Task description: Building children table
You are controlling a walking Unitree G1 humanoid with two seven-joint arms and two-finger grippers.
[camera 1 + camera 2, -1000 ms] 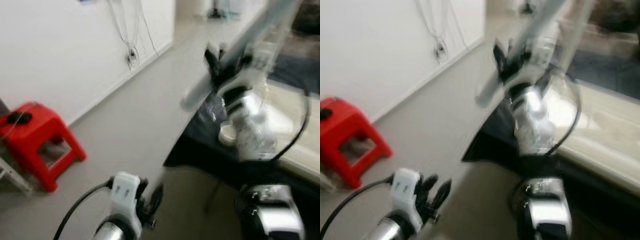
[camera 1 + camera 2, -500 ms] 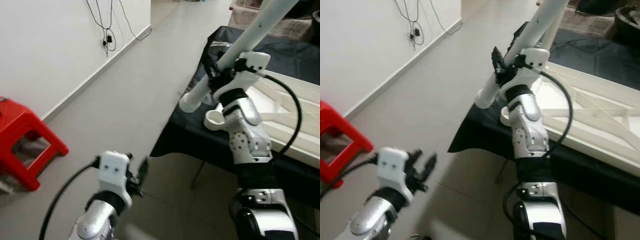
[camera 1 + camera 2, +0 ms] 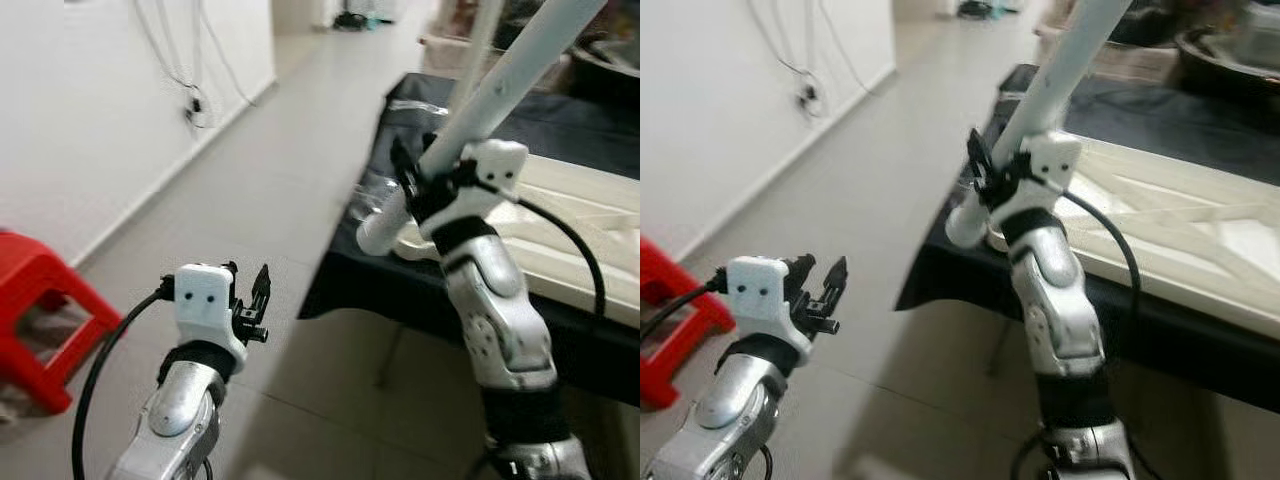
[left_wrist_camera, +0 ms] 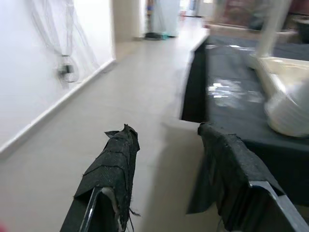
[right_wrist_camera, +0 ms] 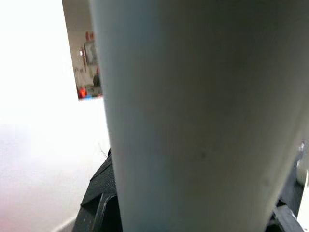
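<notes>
I see the counter (image 3: pixel 420 290) on my right, running away from me, with open floor (image 3: pixel 270 190) to its left and the wall (image 3: pixel 90 110) beyond that on the far left. A stool (image 3: pixel 40 320) stands at the foot of the wall, low on the left. Cables (image 3: pixel 195 90) hang down the wall further back. The table top (image 3: pixel 1180 230) lies flat on the counter, toward its right side. My right pincer (image 3: pixel 415 185) is over the counter's near left corner, closed around a table leg (image 3: pixel 500 90) that slants up and away to the right. My left pincer (image 3: pixel 255 300) hangs above the floor, left of the counter, fingers apart, holding nothing.
</notes>
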